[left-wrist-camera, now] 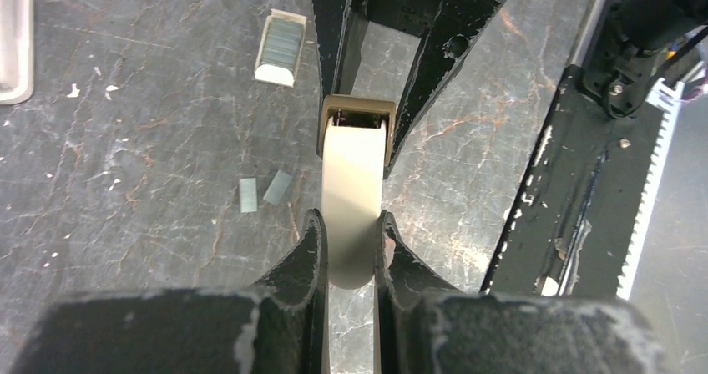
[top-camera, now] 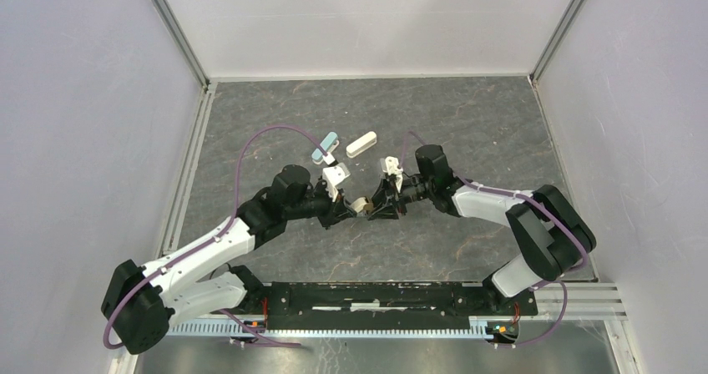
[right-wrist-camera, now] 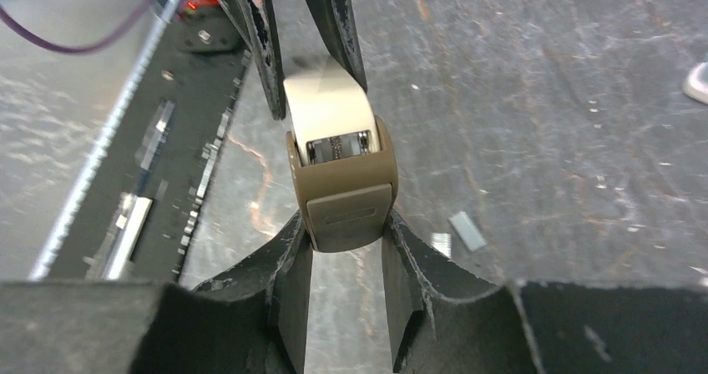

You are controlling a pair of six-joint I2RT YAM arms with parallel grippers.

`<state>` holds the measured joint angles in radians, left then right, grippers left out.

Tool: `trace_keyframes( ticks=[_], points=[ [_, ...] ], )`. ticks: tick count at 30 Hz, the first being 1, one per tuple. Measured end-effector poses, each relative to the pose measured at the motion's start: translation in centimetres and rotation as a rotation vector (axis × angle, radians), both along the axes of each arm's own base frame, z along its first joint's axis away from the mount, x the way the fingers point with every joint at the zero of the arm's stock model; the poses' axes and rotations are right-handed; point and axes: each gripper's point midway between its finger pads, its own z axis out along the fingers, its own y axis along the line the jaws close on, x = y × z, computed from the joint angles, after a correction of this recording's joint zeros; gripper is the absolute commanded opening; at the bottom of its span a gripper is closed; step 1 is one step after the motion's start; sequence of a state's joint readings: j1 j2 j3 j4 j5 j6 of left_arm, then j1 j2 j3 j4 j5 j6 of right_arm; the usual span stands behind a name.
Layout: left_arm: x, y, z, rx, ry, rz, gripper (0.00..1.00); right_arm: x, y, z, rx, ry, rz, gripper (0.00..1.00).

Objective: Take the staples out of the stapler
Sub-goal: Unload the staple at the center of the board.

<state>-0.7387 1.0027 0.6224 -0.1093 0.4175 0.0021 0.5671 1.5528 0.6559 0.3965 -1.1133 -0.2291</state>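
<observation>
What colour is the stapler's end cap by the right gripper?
Tan-brown cap on the cream stapler; clearest in the right wrist view.

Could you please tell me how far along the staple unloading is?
At least partly done: two short strips of staples lie loose on the table. In hand: the left end effector clamps the cream end of the stapler; the right end effector grips its brown end. Left: metal shows in its mouth, so more may remain.

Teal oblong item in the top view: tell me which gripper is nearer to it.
Left. The left gripper holds the stapler just toward the bases from the teal item; the right gripper grips the stapler's other end, farther to the right.
</observation>
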Motion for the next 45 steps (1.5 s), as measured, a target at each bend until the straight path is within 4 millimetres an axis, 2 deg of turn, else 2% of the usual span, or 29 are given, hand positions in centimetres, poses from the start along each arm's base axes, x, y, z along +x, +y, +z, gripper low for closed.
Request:
trace_keyframes(
  ticks=[5, 13, 21, 28, 31, 37, 41, 45],
  points=[
    [0.3, 0.6, -0.9, 0.058, -0.023, 0.04, 0.02, 1.4, -0.7, -0.7, -0.101, -0.144, -0.013, 0.12],
    [0.0, 0.8, -5.0, 0.214, 0.03, 0.062, 0.02, 2.2, -2.5, -3.3, -0.268, -0.292, -0.014, 0.1],
    [0.8, 0.3, -5.1, 0.258, 0.015, 0.063, 0.02, 3.1, -3.1, -3.3, -0.314, -0.385, -0.03, 0.09],
    [0.6, 0.3, -4.8, 0.256, 0.008, 0.052, 0.02, 2.8, -3.1, -3.2, -0.302, -0.366, -0.019, 0.14],
    [0.2, 0.4, -3.7, 0.206, -0.018, 0.044, 0.02, 2.1, -2.6, -2.6, -0.256, -0.322, -0.003, 0.24],
    [-1.1, 0.9, -1.5, 0.059, -0.066, 0.062, 0.02, 0.4, -1.6, -0.8, -0.147, -0.219, 0.044, 0.63],
    [-1.2, 0.6, 0.9, -0.044, -0.109, 0.072, 0.02, 0.0, -2.0, -0.6, -0.147, -0.168, 0.025, 0.84],
    [-1.2, 0.5, 2.3, -0.107, -0.117, 0.09, 0.02, 0.2, -2.3, 0.9, -0.136, -0.197, -0.005, 0.92]
  ],
)
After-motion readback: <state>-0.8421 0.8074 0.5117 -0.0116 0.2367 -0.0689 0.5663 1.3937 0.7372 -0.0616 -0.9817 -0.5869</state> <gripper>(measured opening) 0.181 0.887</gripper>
